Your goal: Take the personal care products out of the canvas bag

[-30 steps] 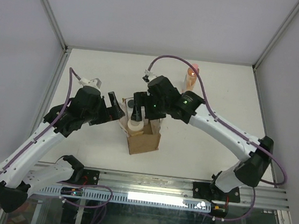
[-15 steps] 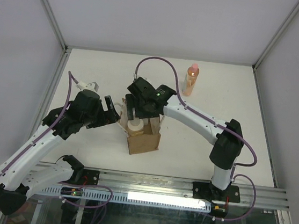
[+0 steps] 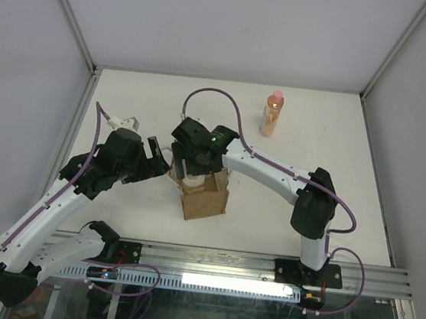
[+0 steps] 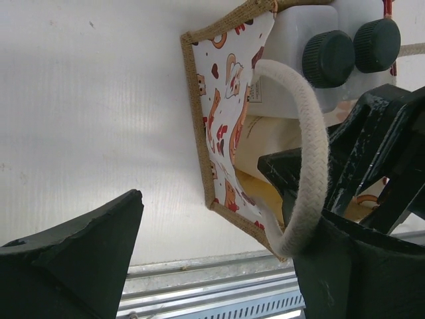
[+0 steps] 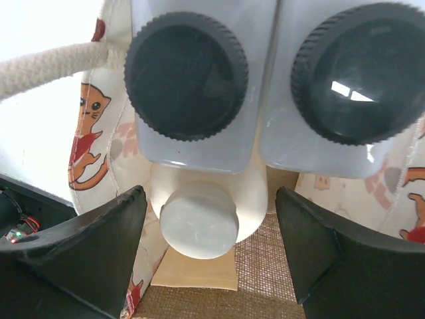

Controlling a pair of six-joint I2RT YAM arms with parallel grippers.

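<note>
Right hand point(image 5: 210, 198) gapes empty at the canvas bag point(image 5: 265, 247) mouth, fingers point(image 5: 86, 256) straddling the cream bottle point(image 5: 199, 222) inside

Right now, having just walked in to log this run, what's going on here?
Two robot arms are emptying a small tan canvas bag with printed white side panels. A slim orange bottle with a pink cap already stands on the table. The right gripper hangs open above the bag's mouth, over a stout cream bottle; two white rectangular bottles with dark grey caps sit beside it inside. The left gripper is open at the bag's side, the white rope handle resting against one finger.
</note>
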